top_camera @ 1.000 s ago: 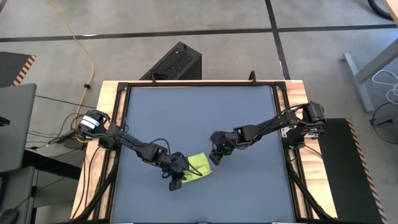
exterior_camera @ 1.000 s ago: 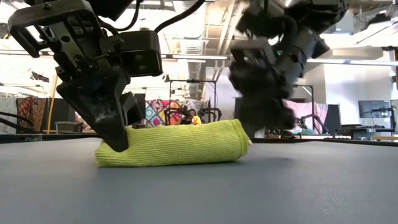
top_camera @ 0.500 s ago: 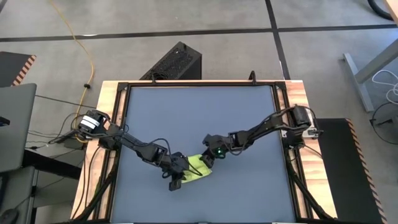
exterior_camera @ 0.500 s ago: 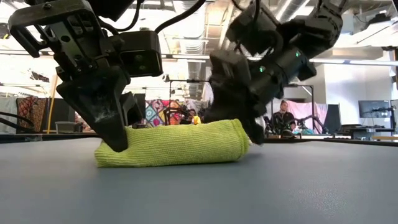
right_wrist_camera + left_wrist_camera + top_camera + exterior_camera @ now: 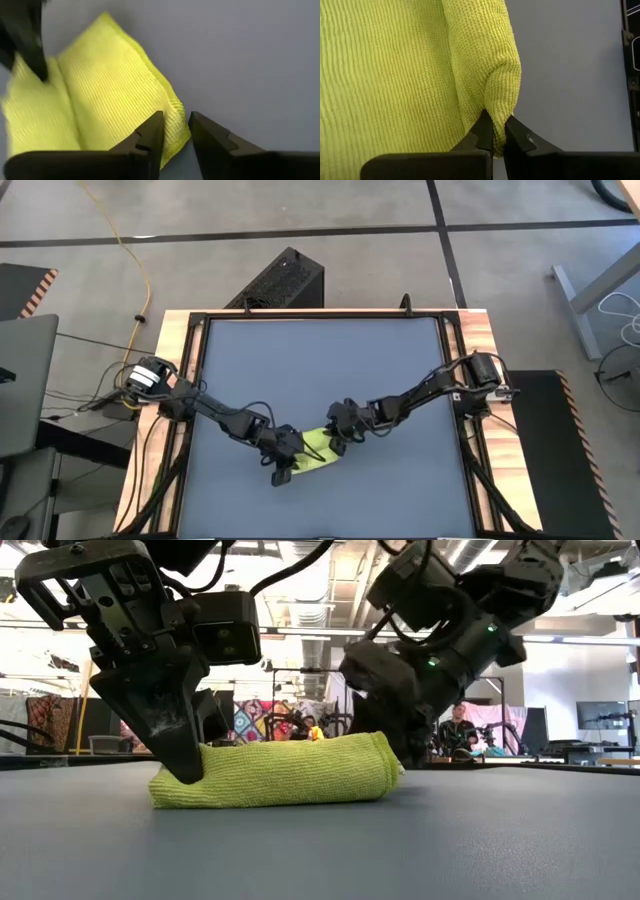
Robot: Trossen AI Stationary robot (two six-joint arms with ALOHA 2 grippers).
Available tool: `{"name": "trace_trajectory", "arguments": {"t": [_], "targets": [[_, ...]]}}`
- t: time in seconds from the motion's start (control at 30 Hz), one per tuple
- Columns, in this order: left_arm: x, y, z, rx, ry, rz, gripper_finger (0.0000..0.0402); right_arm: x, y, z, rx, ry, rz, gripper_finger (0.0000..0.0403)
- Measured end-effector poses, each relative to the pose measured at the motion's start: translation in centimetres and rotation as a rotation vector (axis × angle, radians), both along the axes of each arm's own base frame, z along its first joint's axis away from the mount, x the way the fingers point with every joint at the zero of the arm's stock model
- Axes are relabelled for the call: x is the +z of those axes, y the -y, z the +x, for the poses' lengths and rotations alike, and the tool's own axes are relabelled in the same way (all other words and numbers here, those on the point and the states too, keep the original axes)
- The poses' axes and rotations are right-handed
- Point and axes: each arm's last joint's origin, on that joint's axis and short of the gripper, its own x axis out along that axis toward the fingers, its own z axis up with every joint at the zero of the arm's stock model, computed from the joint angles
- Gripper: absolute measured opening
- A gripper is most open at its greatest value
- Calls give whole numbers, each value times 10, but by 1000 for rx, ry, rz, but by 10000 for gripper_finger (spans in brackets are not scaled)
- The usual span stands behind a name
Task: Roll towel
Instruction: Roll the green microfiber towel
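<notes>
The lime towel [image 5: 320, 448] lies on the dark table [image 5: 320, 370] near its front edge. It is a short thick roll or fold, seen side-on in the low view [image 5: 285, 772]. My left gripper [image 5: 283, 467] is shut on the towel's left end and shows large at the left in the low view [image 5: 188, 765]. My right gripper [image 5: 336, 442] is at the towel's right end, slanting down. Its fingers [image 5: 152, 132] stand open on either side of the towel's edge [image 5: 176, 131]. My left gripper pinches a small bunched fold at the towel's end [image 5: 499, 127] between its two fingertips. The fingers slant down from the table's left. The towel rests on the table, slack. My right gripper's fingers straddle the towel's right-end edge; whether they touch it I cannot tell.
A wooden frame with black rails [image 5: 190, 380] borders the table. A black box [image 5: 283, 280] stands on the floor beyond the far edge. In the low view, people [image 5: 455, 730] and furniture show in the room behind. Bare table lies far of the towel.
My right gripper has come down and gone toward the table's left edge, from beside the towel's right end onto it, and its wrist has rolled. The towel and my left gripper have stayed where they were.
</notes>
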Motion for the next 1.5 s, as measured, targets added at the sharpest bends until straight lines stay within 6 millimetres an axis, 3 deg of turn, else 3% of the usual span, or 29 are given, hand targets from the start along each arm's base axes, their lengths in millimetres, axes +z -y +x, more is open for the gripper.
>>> {"name": "trace_trajectory", "arguments": {"t": [0.23,0.47,0.6,0.8,0.97,1.1,1.23,1.5], "targets": [[3,-4,1,3,-8,-36,0,-4,-22,-10,-11,-42,-244,64],[4,-14,4,16,-11,-51,0,-3,-19,-9,-81,-22,-213,22],[3,-23,7,21,-6,-48,0,1,-10,-4,-84,15,-147,58],[-2,-31,9,2,-45,-115,0,19,10,-6,-94,-9,-5,162],[-6,-40,8,49,-118,-157,0,43,12,-14,-91,11,-64,221],[-6,-48,9,72,-133,-189,0,62,-3,-20,3,69,-119,228],[-6,-54,10,96,-150,-215,0,68,-22,-26,122,85,-181,218],[-7,-63,10,128,-190,-276,0,43,-50,-24,396,54,-355,209]]}}
